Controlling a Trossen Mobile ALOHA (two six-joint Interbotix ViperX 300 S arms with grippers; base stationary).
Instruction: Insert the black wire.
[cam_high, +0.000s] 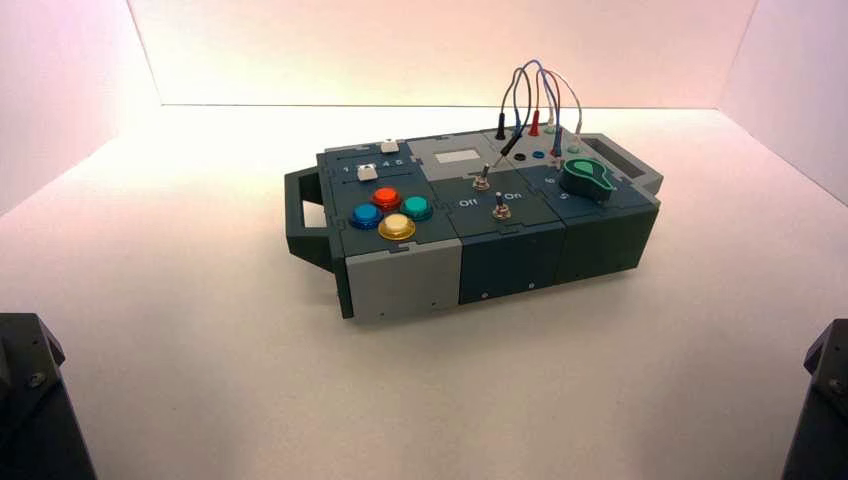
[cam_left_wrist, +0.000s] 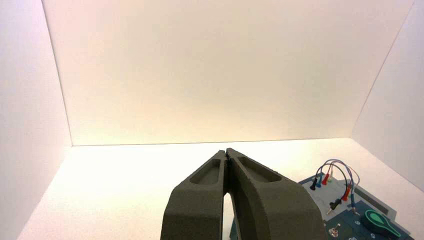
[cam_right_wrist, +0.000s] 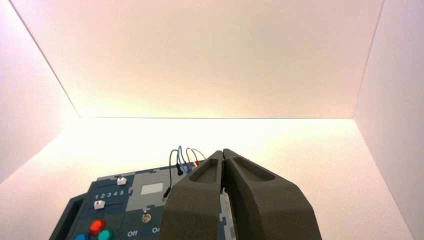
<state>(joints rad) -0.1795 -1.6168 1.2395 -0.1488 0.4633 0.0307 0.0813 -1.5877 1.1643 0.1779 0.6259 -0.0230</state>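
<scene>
So far nothing started: black wire (cam_high: 511, 146) free plug lies loose, upper-centre of high view; left gripper (cam_left_wrist: 227, 153) and right gripper (cam_right_wrist: 222, 152) both closed, empty, parked.

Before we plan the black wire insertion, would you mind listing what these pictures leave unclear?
- High view: both arms are cut off at the bottom corners, so neither gripper shows there.
- High view: the black wire has one plug hanging loose, but the socket it belongs in is too small to tell.
- Right wrist view: the shut right gripper hides the box's right part.
- Left wrist view: the shut left gripper and the edge cut off most of the box.
</scene>
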